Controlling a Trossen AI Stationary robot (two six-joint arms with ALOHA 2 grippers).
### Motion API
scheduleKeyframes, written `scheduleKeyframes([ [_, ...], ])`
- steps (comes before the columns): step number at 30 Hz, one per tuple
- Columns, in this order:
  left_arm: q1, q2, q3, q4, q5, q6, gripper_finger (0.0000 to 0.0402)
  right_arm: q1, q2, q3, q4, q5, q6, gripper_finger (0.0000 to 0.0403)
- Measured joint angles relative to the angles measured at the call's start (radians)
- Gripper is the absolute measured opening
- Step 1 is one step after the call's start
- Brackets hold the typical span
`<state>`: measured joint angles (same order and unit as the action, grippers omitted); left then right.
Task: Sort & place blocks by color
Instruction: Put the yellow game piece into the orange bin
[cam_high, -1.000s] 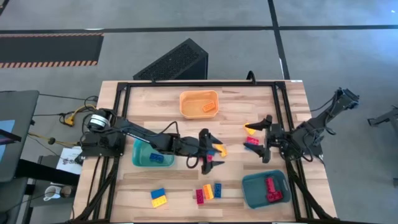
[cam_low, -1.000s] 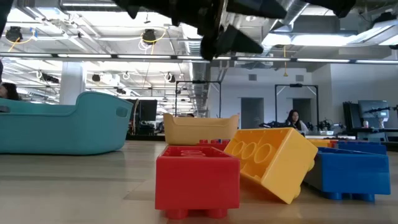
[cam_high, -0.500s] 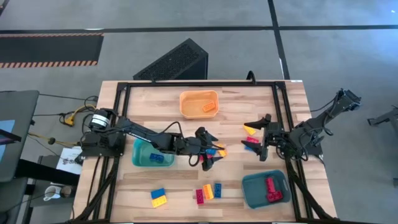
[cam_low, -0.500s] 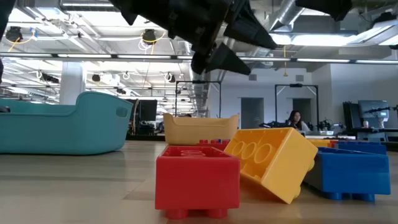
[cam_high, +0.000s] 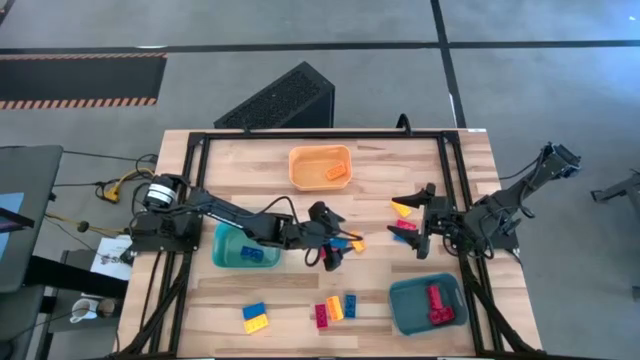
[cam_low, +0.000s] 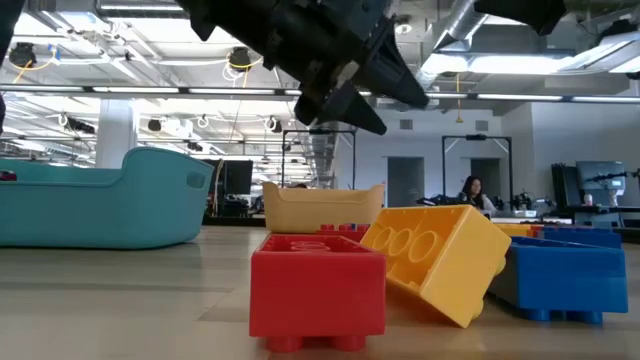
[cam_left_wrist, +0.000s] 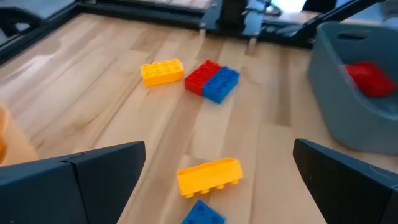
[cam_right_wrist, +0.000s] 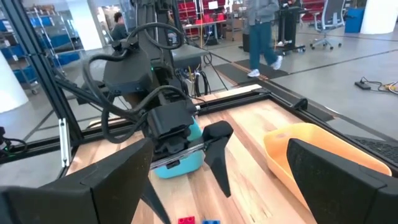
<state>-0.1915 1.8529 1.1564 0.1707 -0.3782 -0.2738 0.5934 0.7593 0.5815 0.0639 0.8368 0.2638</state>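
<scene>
Small studded blocks (cam_high: 335, 308) lie scattered on the wooden table (cam_high: 250, 150); they look light, rigid and smooth, likely best pinched across their flat sides. Three bins: one orange (cam_high: 320, 166), two teal (cam_high: 243, 247). Five loose blocks sit along the near edge, more at mid-table. The left gripper (cam_high: 333, 240) hovers mid-table, fingers spread wide, empty. The right gripper (cam_high: 424, 222), also spread wide and empty, hovers near the right side.

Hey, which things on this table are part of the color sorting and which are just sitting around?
Part of the job: blocks, orange bin, teal bin by the left arm, teal bin holding red blocks.
Just lying about: black slatted object, cables.
</scene>
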Motion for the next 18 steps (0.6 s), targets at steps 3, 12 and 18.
scheduleKeyframes([
  [3,0.006,0.016,0.0,-0.008,0.001,0.021,0.0397,0.0,0.0,0.0,0.0,0.0,0.0,0.0395],
  [12,0.009,0.051,0.014,0.0,0.007,0.125,0.0397,0.0,0.0,0.0,0.003,0.0,-0.002,0.0395],
  [18,0.019,0.094,0.037,0.017,0.007,0.203,0.0397,0.0,0.0,0.0,0.004,0.0,-0.002,0.0395],
])
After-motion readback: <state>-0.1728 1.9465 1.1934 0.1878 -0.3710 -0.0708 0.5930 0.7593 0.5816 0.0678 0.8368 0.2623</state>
